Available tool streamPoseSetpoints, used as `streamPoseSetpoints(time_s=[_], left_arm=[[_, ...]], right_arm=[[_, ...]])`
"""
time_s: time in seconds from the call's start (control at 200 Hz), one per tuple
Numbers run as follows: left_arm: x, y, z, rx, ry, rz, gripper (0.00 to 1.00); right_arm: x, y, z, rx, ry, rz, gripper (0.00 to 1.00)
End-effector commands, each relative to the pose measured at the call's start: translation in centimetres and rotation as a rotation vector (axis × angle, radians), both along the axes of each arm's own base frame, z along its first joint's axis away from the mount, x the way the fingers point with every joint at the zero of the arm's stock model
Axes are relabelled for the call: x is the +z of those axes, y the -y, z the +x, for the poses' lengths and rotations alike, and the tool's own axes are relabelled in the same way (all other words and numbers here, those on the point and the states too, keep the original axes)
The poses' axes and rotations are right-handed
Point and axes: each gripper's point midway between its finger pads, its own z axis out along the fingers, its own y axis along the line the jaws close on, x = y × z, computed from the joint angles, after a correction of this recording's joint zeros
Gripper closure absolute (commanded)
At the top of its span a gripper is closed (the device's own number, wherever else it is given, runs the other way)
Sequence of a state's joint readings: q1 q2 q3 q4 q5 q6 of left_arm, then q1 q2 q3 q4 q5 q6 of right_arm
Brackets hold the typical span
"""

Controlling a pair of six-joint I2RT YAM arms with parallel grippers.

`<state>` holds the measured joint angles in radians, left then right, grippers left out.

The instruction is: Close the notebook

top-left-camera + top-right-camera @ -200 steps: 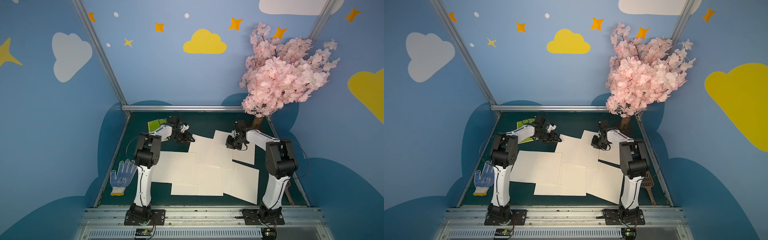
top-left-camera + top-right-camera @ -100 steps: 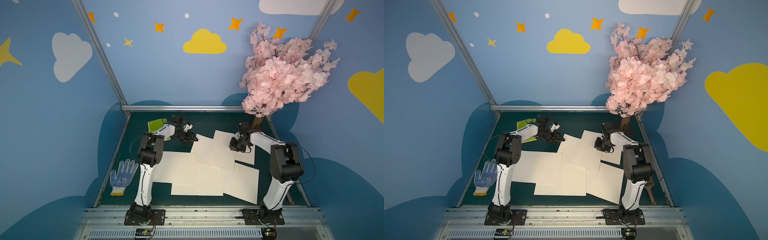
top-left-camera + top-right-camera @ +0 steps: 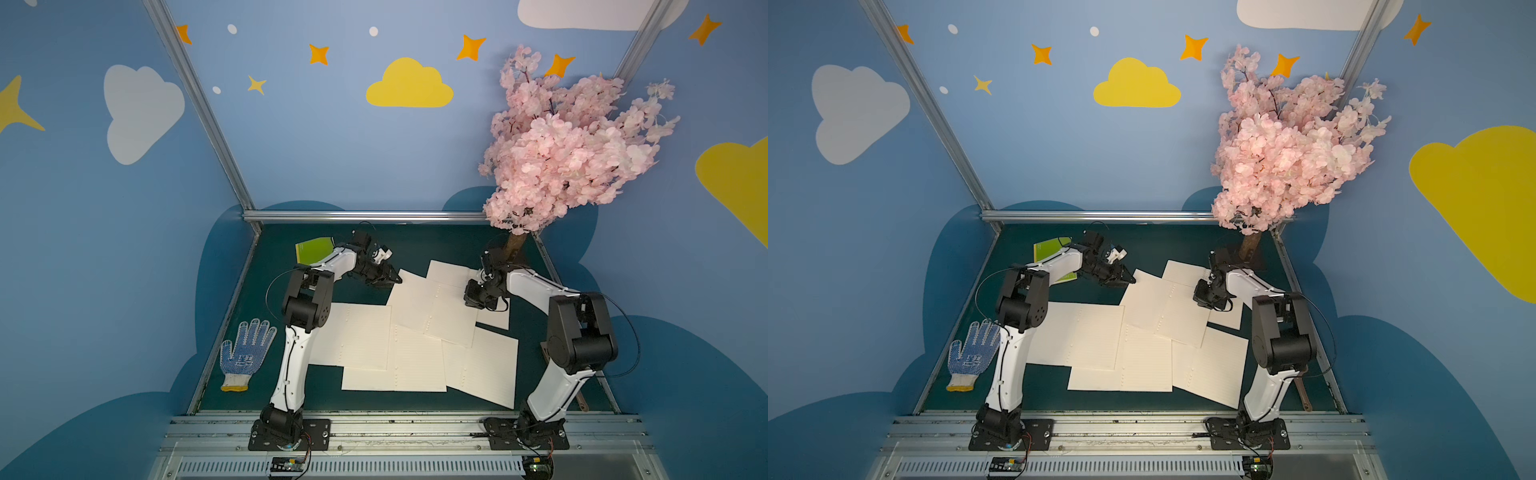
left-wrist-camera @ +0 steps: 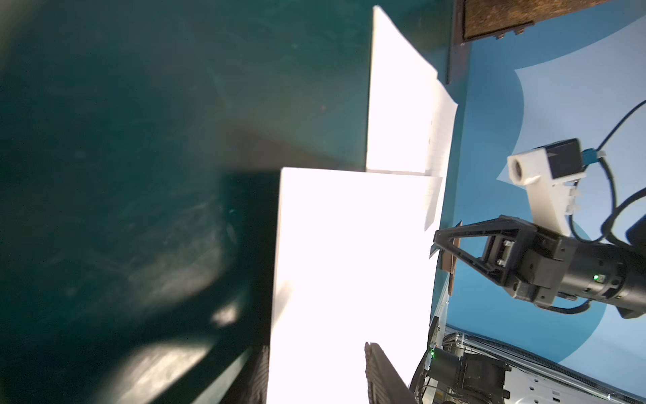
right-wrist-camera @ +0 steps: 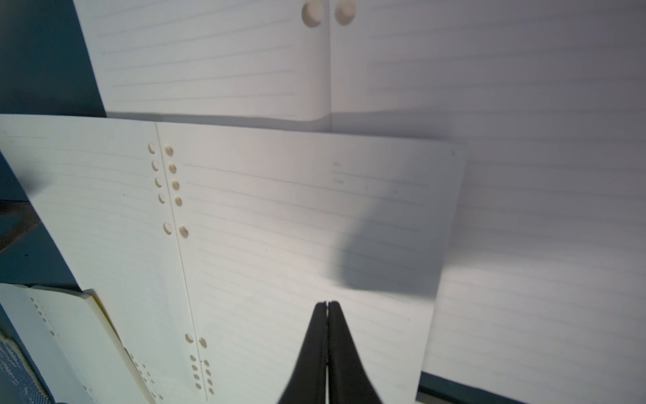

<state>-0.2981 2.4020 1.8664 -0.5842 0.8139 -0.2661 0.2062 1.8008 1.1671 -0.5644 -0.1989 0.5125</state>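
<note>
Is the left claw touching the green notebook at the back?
Apart. Both top views show the left claw at a white sheet's corner, well clear of the green notebook, which lies back under the arm.

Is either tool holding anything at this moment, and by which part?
Nothing is held. The right tool is shut, empty, over a lined sheet; the left tool stands open at the corner of a second sheet.
</note>
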Motion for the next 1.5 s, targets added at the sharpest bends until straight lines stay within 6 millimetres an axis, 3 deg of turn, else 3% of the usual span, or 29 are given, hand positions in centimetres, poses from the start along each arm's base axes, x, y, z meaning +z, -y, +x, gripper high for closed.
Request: streamPoseSetpoints(time_s=[0.0,0.851,1.497], left_arm=[[0.0,1.1,-0.4,-0.031,-0.022,-0.036,0.53],[0.5,3.7,-1.0,-0.092,-0.029,-0.084,0.53],[0.5,3.4,-1.9,-0.111,-0.031,-0.069,0.53]], right_arm=[[0.8,0.4,-0.4,-0.002,0.014,0.000,0.91],[0.7,1.0,-0.9,-0.020,0.016,0.019,0.91],[0.1,0.9,-0.8,-0.023,0.007,0.038,0.91]])
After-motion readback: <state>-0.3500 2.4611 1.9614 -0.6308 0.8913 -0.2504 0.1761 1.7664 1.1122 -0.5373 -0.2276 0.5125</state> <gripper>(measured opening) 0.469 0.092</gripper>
